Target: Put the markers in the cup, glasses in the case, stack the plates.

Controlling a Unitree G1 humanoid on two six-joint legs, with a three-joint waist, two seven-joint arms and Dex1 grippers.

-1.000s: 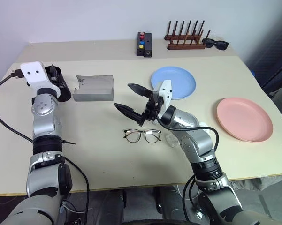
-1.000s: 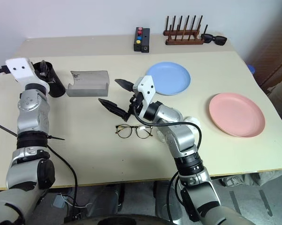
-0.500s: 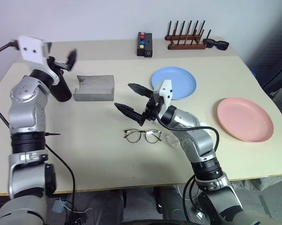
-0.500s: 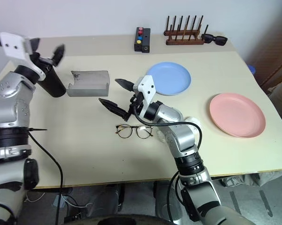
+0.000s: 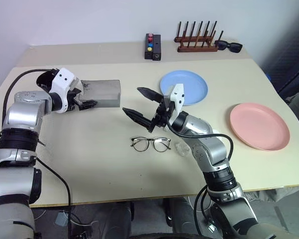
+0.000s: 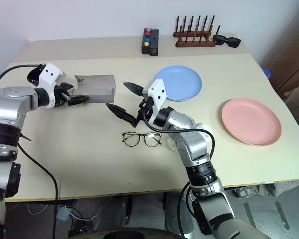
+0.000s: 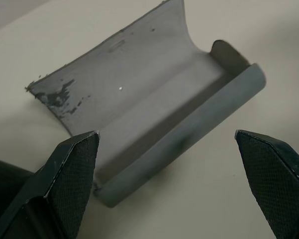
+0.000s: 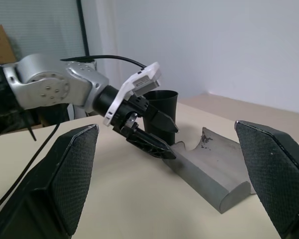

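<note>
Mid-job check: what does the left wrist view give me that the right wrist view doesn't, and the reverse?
Left wrist view alone: a straight look into the open grey case, its inside bare, paint chipped at one corner of the lid. Right wrist view alone: the left claw, open, beside the case, and the black cup upright behind it. Both share the case and the table.

Pale counter (image 5: 89, 164) — black cup (image 6: 36, 74), open grey case (image 5: 102, 93), wire-rimmed glasses (image 5: 150, 144), blue plate (image 5: 189, 85), pink plate (image 5: 259, 126) — button box (image 5: 152, 47), wooden rack (image 5: 197, 42), sunglasses (image 5: 229, 46) at the far edge
</note>
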